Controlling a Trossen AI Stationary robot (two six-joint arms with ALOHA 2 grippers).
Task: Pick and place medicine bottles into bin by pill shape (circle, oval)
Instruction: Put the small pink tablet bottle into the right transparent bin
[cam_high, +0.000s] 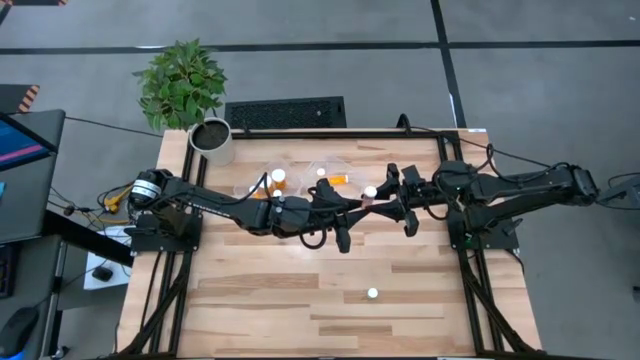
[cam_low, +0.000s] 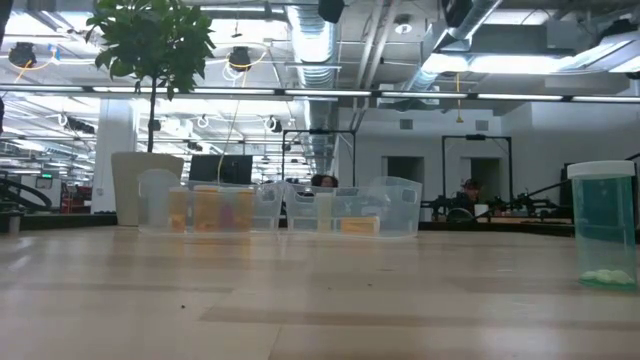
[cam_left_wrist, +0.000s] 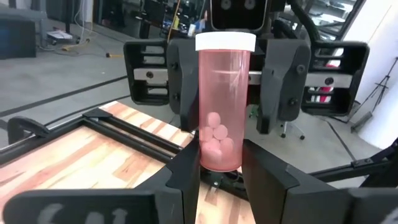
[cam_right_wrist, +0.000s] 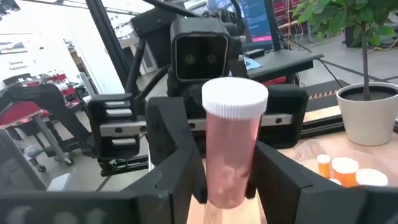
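Note:
A translucent orange-pink medicine bottle (cam_left_wrist: 225, 99) with a white cap (cam_high: 370, 191) stands upright in mid-air over the table's middle, with round flat pills (cam_left_wrist: 216, 134) at its bottom. My left gripper (cam_high: 356, 207) comes at it from the table's left and is shut on its lower part. My right gripper (cam_high: 384, 197) faces it from the right. It is open, with a finger (cam_left_wrist: 283, 87) on either side of the bottle and a thin gap beside one finger. Another bottle (cam_high: 372, 294) stands on the table near the front. My left gripper pinches the bottle's lower end (cam_left_wrist: 219, 163) between its two fingers (cam_left_wrist: 186, 180). The fingers lie level and come from the table's left. The bottle stands upright in the hold, cap up, lifted clear of the table.
Two clear bins (cam_high: 268, 170) (cam_high: 331, 165) with orange bottles (cam_high: 278, 180) stand at the far middle and also show in the low view (cam_low: 385, 210). A white plant pot (cam_high: 212, 140) stands at the far left corner. The standing bottle also shows at the low view's right (cam_low: 603, 225).

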